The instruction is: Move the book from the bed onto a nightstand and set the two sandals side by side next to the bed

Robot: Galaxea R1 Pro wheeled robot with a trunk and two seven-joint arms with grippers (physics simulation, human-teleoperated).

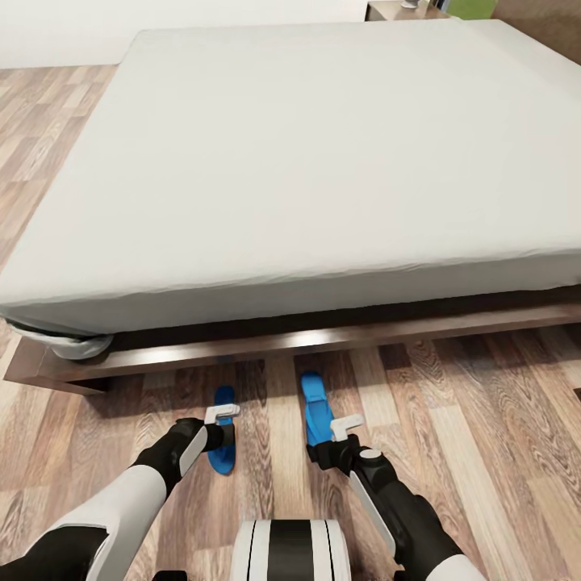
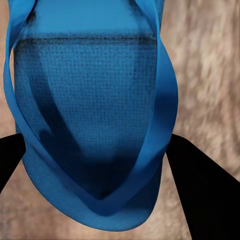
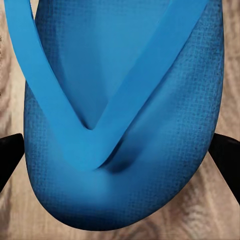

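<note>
On the wood-plank floor [image 1: 484, 420] just short of the bed's near frame rail lay the two sandals, bright blue flat flip-flops with woven-textured soles and smooth V-shaped straps. The left sandal [image 1: 223, 440] and the right sandal [image 1: 316, 407] lay side by side with a strip of bare floor between them, each with its long axis running toward the bed [image 1: 323, 161], roughly square to the rail; the right one reached nearer the rail. The left gripper [image 1: 221, 415] hung over the left sandal [image 2: 95, 125], its dark fingers [image 2: 205, 185] spread either side of the sole, against its edges. The right gripper [image 1: 345, 426] hung over the right sandal [image 3: 125, 125], fingers [image 3: 227, 155] likewise apart, flanking the sole. The pale mattress lay bare above the dark frame. A nightstand [image 1: 399, 10] stood past the far corner.
</note>
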